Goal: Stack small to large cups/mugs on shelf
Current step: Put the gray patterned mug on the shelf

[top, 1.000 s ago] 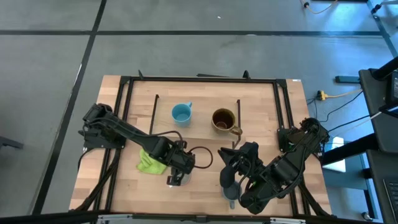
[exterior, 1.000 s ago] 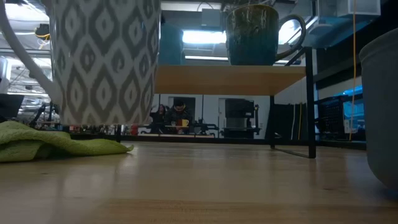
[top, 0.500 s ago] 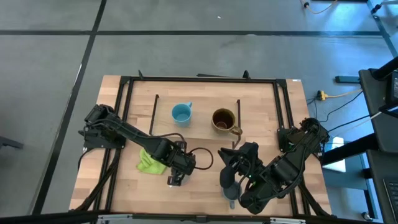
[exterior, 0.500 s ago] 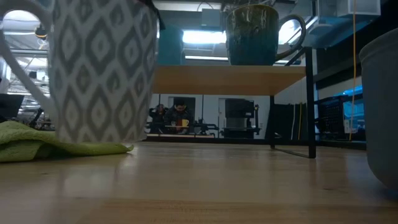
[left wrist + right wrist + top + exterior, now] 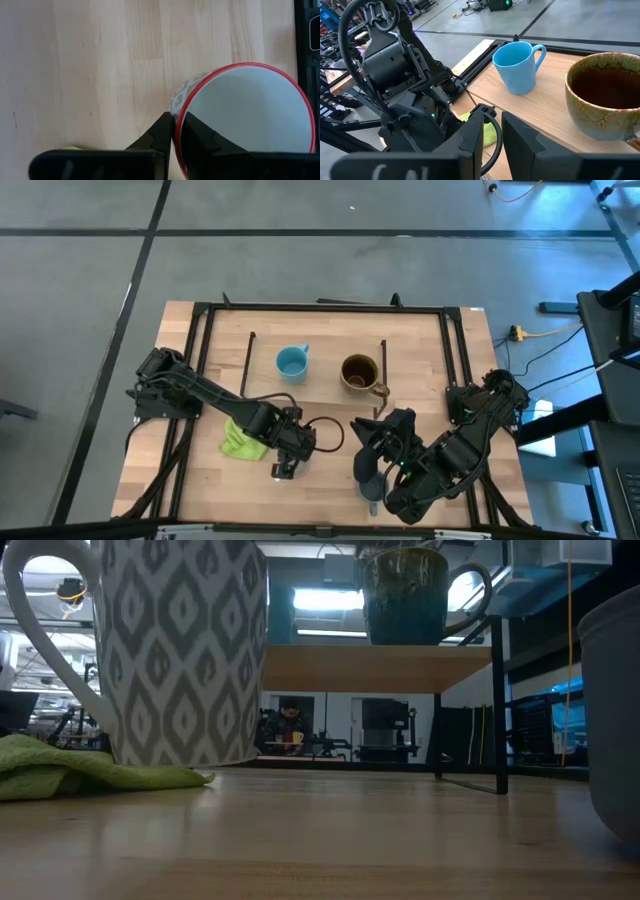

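My left gripper [image 5: 285,468] is shut on a grey-and-white patterned mug with a red rim [image 5: 185,650], near the table's front beside the green cloth [image 5: 240,442]. The mug hangs upright with its base a little above the table. A light blue mug [image 5: 291,363] and a brown mug [image 5: 360,373] stand on the light-wood shelf [image 5: 380,668]. A pale grey-blue mug [image 5: 370,498] stands on the table under my right arm. My right gripper [image 5: 492,115] waits above it, fingers narrowly apart, with nothing between them. My left gripper pinches the patterned mug's wall at the rim [image 5: 175,107], one finger inside [image 5: 200,140] and one outside [image 5: 161,134]. The fingers come from above, pointing down. The mug is upright, its handle [image 5: 35,650] showing on the low view's left.
Black frame bars [image 5: 200,340] run along the table's left, right and far sides. The shelf's thin black wire ends [image 5: 383,365] stand beside the brown mug. A black cable loop [image 5: 325,435] lies between the two grippers. The green cloth lies left of the patterned mug.
My left gripper has gone down with the patterned mug and a little toward the table's right edge. The mug has stayed upright; its base, higher a second ago, is now a little above the table.
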You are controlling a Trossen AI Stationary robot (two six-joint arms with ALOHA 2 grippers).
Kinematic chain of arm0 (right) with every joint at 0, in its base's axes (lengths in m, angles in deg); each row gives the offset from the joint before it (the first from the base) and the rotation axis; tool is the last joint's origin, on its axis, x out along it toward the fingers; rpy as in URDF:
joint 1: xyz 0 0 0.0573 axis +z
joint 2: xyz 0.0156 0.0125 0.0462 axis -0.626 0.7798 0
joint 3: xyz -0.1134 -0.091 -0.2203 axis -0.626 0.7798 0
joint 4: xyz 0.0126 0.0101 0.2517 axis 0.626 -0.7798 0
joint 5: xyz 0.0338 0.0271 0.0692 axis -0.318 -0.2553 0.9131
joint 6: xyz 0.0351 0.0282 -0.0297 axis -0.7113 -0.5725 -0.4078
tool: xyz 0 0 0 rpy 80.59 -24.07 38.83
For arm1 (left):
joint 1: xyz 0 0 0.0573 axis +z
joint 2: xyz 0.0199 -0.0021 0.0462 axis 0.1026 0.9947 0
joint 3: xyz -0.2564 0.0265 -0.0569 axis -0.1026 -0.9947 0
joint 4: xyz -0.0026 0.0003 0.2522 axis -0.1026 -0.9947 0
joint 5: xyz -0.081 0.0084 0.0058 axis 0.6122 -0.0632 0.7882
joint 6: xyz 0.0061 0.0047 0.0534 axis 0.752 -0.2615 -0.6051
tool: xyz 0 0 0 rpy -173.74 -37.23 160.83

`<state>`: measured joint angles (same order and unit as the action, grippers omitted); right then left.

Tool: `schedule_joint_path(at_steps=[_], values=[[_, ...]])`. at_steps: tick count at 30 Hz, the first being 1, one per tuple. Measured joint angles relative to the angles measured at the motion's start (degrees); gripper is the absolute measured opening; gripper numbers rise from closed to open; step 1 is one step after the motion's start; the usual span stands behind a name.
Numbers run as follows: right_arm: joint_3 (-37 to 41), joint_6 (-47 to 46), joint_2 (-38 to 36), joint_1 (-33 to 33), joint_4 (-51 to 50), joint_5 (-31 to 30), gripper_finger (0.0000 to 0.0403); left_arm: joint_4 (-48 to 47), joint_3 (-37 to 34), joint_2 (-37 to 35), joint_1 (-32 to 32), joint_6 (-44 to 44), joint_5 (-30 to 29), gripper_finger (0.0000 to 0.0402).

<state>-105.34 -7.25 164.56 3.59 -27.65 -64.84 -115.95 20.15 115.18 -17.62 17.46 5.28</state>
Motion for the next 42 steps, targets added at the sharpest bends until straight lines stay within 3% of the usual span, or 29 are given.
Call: schedule_joint_path(at_steps=[18,26,32,42], values=[[0.0,0.0,0.0,0.0,0.0,0.1,0.0071,0.5,0.0,0.0,0.0,-0.4,-0.1,0.0042],[0.0,0.0,0.0,0.6,0.0,0.1,0.0071,2.3,0.0,0.3,0.0,-0.5,0.0,0.0018],[0.0,-0.4,0.0,1.5,0.1,0.0,0.0071,2.1,-0.1,3.4,-0.2,-0.4,0.7,0.0025],[0.0,-0.3,0.0,1.5,-0.1,0.0,0.0071,0.9,-0.1,2.6,1.2,-1.7,1.8,0.0022]])
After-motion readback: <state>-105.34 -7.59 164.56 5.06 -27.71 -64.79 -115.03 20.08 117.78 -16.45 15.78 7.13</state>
